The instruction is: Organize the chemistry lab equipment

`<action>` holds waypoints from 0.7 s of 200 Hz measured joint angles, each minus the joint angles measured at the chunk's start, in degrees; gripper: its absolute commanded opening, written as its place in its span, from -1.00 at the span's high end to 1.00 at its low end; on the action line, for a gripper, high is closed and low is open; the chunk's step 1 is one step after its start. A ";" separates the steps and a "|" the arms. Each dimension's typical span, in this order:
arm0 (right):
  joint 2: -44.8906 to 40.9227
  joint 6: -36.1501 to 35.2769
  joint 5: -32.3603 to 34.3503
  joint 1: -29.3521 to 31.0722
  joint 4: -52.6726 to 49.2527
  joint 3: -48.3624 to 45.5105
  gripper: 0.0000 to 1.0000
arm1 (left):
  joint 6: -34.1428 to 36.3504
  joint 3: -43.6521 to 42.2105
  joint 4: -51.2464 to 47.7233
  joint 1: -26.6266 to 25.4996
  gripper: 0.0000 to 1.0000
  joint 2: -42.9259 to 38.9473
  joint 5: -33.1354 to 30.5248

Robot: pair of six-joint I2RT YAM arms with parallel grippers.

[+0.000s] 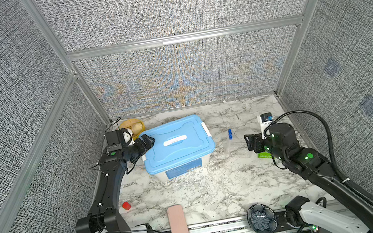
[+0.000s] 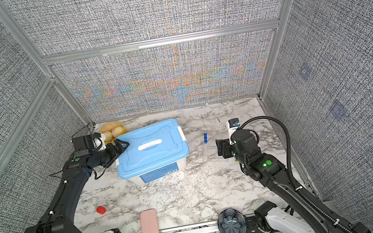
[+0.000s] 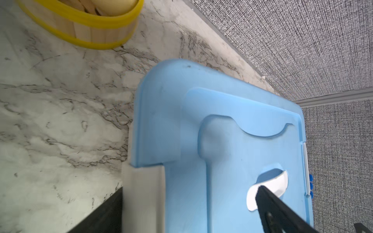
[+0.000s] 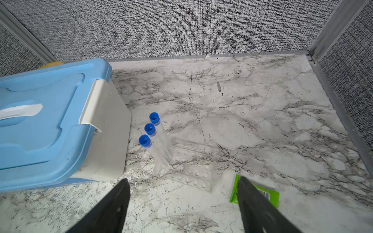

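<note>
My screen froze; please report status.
Left gripper open at blue box lid edge. Right gripper open, empty. Three tubes standing in rack. Green packet beside rack.

The right gripper hangs over the marble desk, its two black fingers spread wide. Ahead of them, three blue-capped tubes stand in a row at one end of a clear rack, just beside the white wall of a blue-lidded box. A green packet lies partly behind one finger. Grey fabric walls line the desk's back edge.
</note>
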 measured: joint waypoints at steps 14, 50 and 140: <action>-0.66 0.22 0.02 -0.35 0.04 -0.20 -0.63 | 0.00 1.22 0.63 -0.61 -0.98 1.44 0.24; -2.84 0.66 0.28 -1.79 0.20 -1.84 -0.62 | -0.46 4.26 2.51 -2.12 -0.98 5.99 0.33; -7.21 1.92 0.46 -9.44 1.27 -8.98 -0.64 | -2.12 10.80 5.11 -6.93 -0.98 14.64 0.00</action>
